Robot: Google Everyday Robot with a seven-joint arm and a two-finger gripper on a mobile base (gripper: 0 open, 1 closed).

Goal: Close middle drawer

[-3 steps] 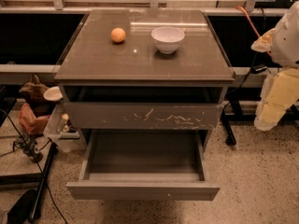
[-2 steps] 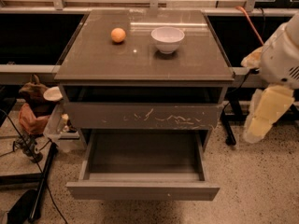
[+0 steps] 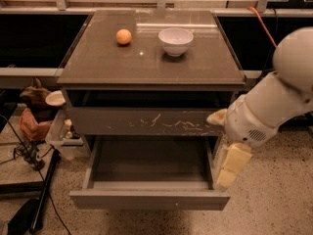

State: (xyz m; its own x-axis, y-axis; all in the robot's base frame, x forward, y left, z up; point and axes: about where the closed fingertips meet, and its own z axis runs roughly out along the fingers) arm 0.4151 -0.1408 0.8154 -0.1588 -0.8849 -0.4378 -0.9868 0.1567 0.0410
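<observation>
The cabinet top (image 3: 146, 65) is a flat grey-brown surface, above and to the left of the gripper (image 3: 230, 168), which hangs low at the cabinet's right side. 2 things lie on it toward the back: a white bowl (image 3: 175, 41), upright and nearer the gripper, and an orange (image 3: 123, 36) further left, apart from the bowl.

Grey-brown, faintly pale-specked middle drawer (image 3: 149, 199); white-scratched drawer front (image 3: 146, 122) above; orange ball (image 3: 124, 36), white bowl (image 3: 175, 40) on brown bench (image 3: 107, 62); cream-yellow pincer (image 3: 229, 168) just beside drawer's right edge
</observation>
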